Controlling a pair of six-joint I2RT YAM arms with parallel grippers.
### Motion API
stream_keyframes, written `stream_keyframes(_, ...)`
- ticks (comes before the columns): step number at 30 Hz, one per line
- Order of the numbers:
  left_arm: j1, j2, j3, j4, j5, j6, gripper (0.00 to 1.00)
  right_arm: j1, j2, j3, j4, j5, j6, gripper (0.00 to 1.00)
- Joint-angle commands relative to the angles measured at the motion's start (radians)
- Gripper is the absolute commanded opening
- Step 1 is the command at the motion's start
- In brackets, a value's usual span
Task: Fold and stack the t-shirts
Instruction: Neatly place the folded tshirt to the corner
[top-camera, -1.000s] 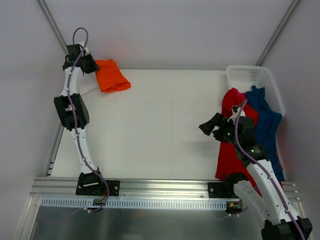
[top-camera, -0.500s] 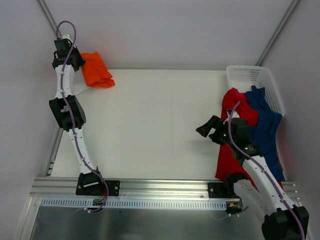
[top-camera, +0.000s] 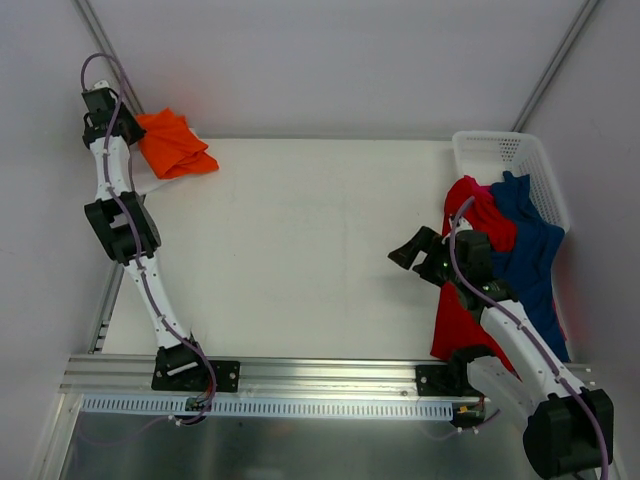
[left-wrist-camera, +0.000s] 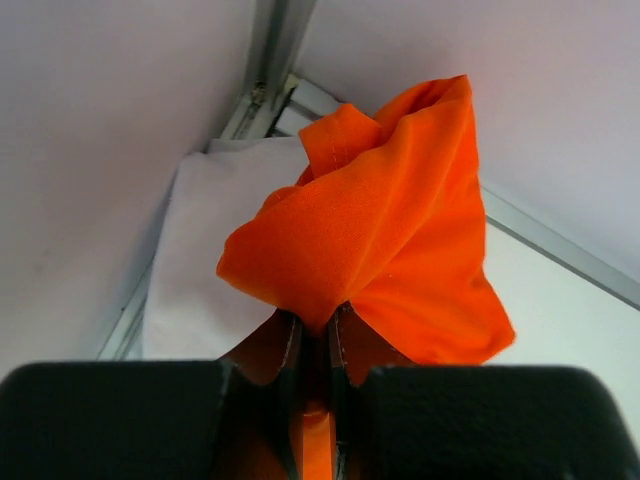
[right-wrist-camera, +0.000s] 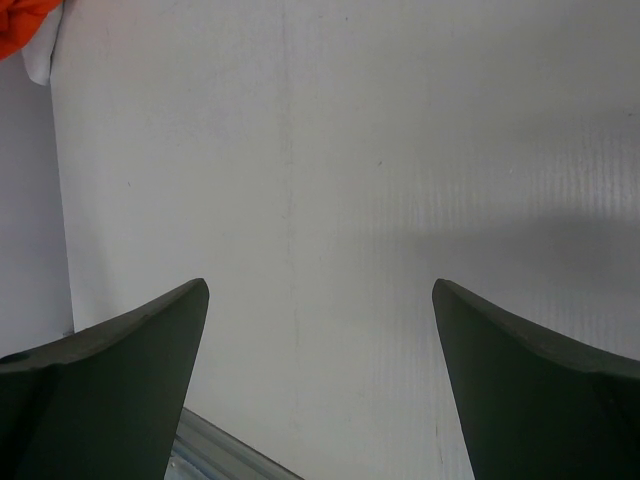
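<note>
While the left arm reaches to the far left corner of the white surface (top-camera: 320, 240), its left pincer (top-camera: 122, 130) is pressed together on a fold of the bright orange t-shirt (top-camera: 175, 148). The left wrist view shows the two dark fingers (left-wrist-camera: 290, 350) squeezing the orange cloth between them, with the rest of the shirt bunched in loose folds just beyond the tips. Below and beside it lies the white t-shirt (top-camera: 150, 183), tucked against the corner where the surface meets the wall; whether the orange cloth touches it cannot be told.

Across the surface, the right pincer (top-camera: 410, 250) hangs with its jaws spread wide and nothing between them. Its own camera looks down on bare surface, the two dark fingertips (right-wrist-camera: 150, 340) well apart, a scrap of orange and white showing in the top left corner of that view.

Just beside the right arm, the red t-shirt (top-camera: 480, 215) and the dark blue t-shirt (top-camera: 535, 250) lie crumpled together along the right edge, the red one nearer the middle. Both trail from the white perforated basket (top-camera: 500, 150) at the far right corner toward the near edge.
</note>
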Motion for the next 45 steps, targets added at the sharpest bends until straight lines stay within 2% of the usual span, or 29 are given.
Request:
stream_keyframes(1,0.039,0.04,-0.003,0.052,-0.039,-0.027,0.0,-0.004,0.019,-0.011,0.061,-0.029,0.009,0.99)
stream_keyframes(3,0.062,0.069,-0.012,0.053,-0.039,-0.044,0.09,-0.004,0.033,-0.013,0.065,-0.029,0.008,0.99)
stream_keyframes(4,0.07,0.079,-0.016,0.052,-0.03,-0.05,0.27,-0.004,0.039,-0.011,0.069,-0.029,0.008,0.99)
stream_keyframes(6,0.087,0.1,-0.029,0.05,0.019,-0.057,0.58,-0.004,0.053,-0.01,0.069,-0.028,0.003,0.99)
stream_keyframes(7,0.101,0.103,-0.041,0.049,0.025,-0.064,0.7,-0.004,0.056,-0.009,0.069,-0.028,0.003,0.99)
stream_keyframes(8,0.107,0.108,-0.05,0.05,0.023,-0.066,0.88,-0.004,0.062,-0.008,0.067,-0.028,0.002,1.0)
stream_keyframes(9,0.112,0.113,-0.062,0.049,0.011,-0.069,0.97,-0.004,0.065,-0.005,0.067,-0.028,0.002,1.0)
stream_keyframes(14,0.164,0.113,-0.081,0.05,0.074,-0.129,0.99,-0.006,0.08,0.0,0.069,-0.029,0.003,0.99)
stream_keyframes(16,0.171,0.102,-0.079,0.05,0.156,-0.159,0.99,-0.004,0.08,0.0,0.069,-0.035,0.008,1.0)
stream_keyframes(19,0.165,0.067,-0.108,0.053,0.21,-0.199,0.99,-0.003,0.065,0.001,0.062,-0.028,0.006,0.99)
stream_keyframes(22,0.121,-0.005,-0.19,0.066,0.203,-0.176,0.99,0.0,0.04,0.017,0.018,0.003,-0.012,0.99)
stream_keyframes(25,0.06,-0.122,-0.302,0.084,0.11,-0.121,0.98,0.0,-0.002,0.061,-0.068,0.027,-0.052,0.99)
stream_keyframes(28,0.007,-0.249,-0.395,0.089,-0.062,-0.089,0.98,0.003,-0.09,0.105,-0.175,0.058,-0.089,0.99)
stream_keyframes(29,-0.003,-0.313,-0.42,0.089,-0.185,-0.083,0.99,0.003,-0.116,0.116,-0.204,0.066,-0.096,0.99)
stream_keyframes(33,-0.026,-0.465,-0.573,0.09,-0.465,-0.106,0.99,0.005,-0.257,0.17,-0.351,0.096,-0.112,0.99)
stream_keyframes(36,-0.03,-0.584,-0.676,0.093,-0.616,-0.165,0.99,0.003,-0.377,0.205,-0.453,0.1,-0.104,0.99)
stream_keyframes(40,-0.071,-0.712,-0.765,0.118,-0.645,-0.179,0.99,0.005,-0.507,0.253,-0.58,0.115,-0.104,0.99)
stream_keyframes(42,-0.121,-0.772,-0.785,0.116,-0.659,-0.158,0.99,0.005,-0.523,0.26,-0.603,0.115,-0.103,0.99)
stream_keyframes(45,-0.154,-0.864,-0.829,0.092,-0.485,-0.097,0.99,0.005,-0.523,0.251,-0.61,0.078,-0.093,0.99)
